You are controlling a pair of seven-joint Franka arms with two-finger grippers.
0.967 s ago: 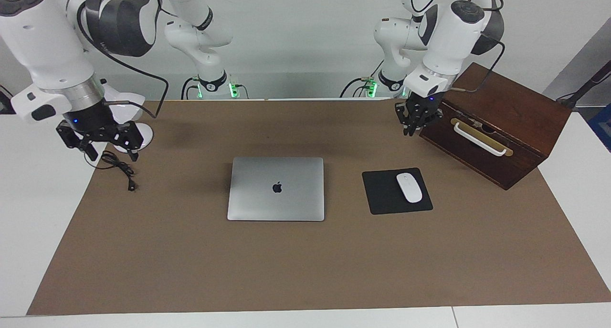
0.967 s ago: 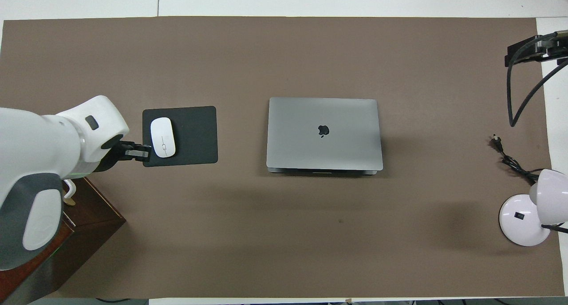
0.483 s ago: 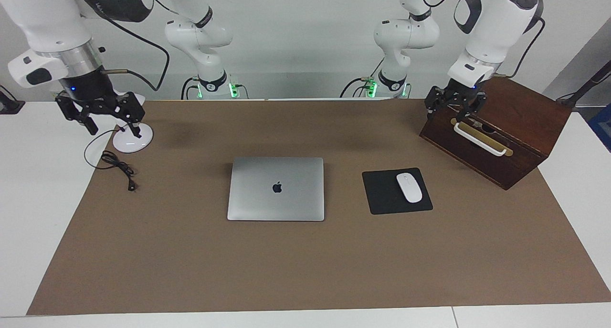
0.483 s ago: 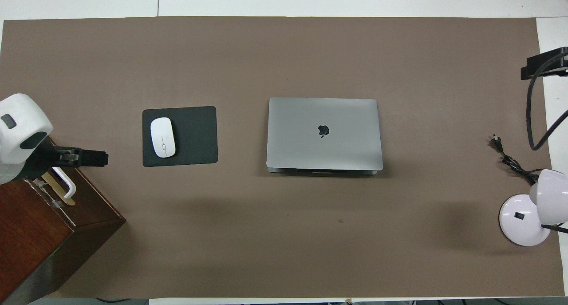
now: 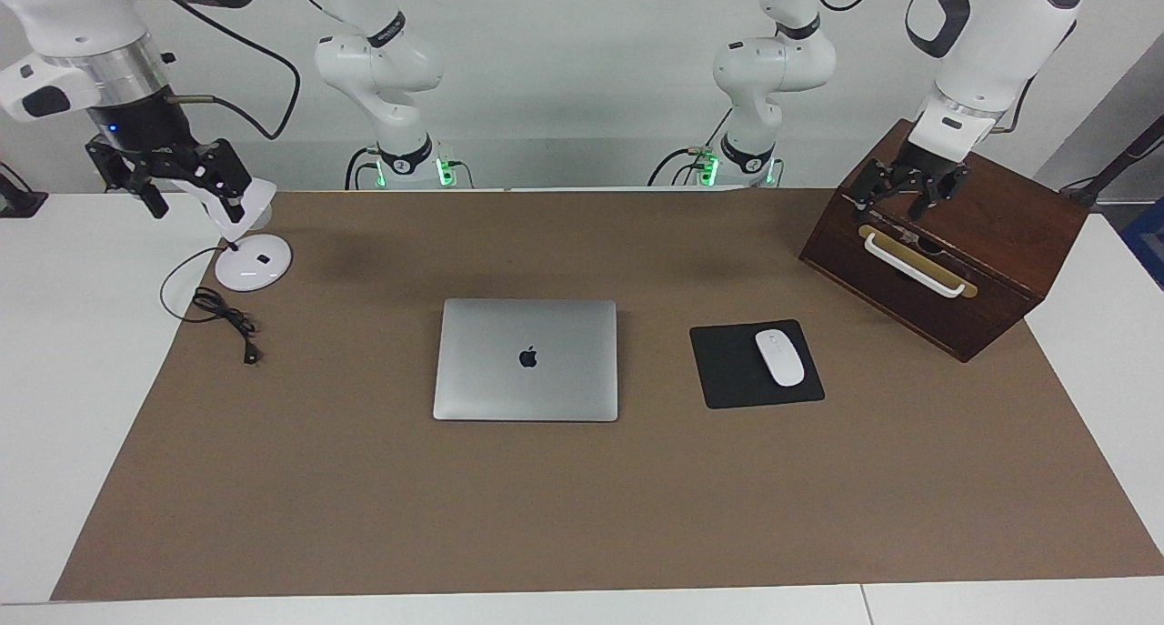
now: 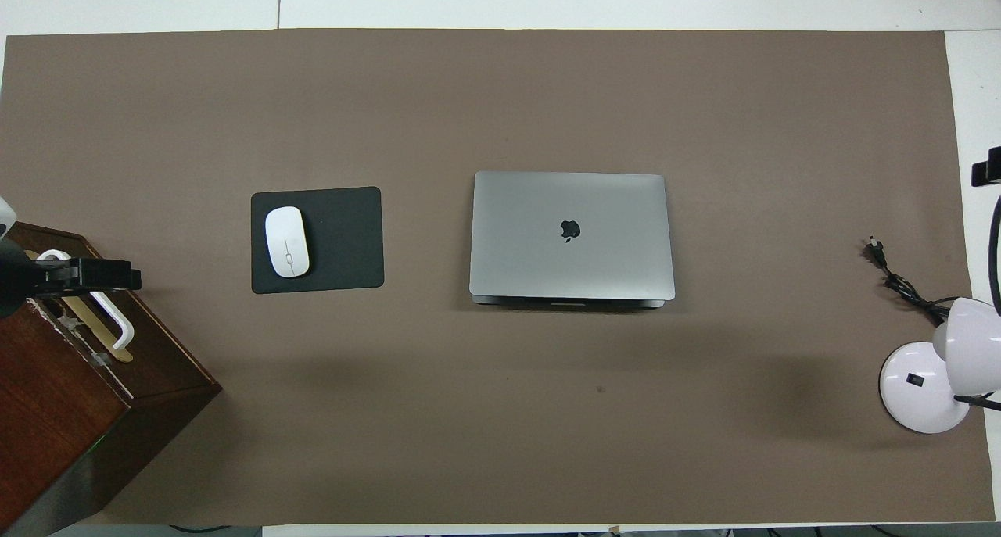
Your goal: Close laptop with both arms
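The right gripper [image 5: 173, 181], jaws apart and holding nothing, is rising over the lamp [image 5: 250, 252] at its own end of the tabletop [image 5: 364, 516], higher than a second ago. At the centre of the brown mat, the laptop [image 5: 526, 359] is lying flat with its lid fully down (unchanged through the last second). The left gripper [image 5: 908, 188], jaws now spread after being nearly together, is lifting away over the wooden box [image 5: 982, 243]. Both arms are withdrawing, so the closing looks finished.
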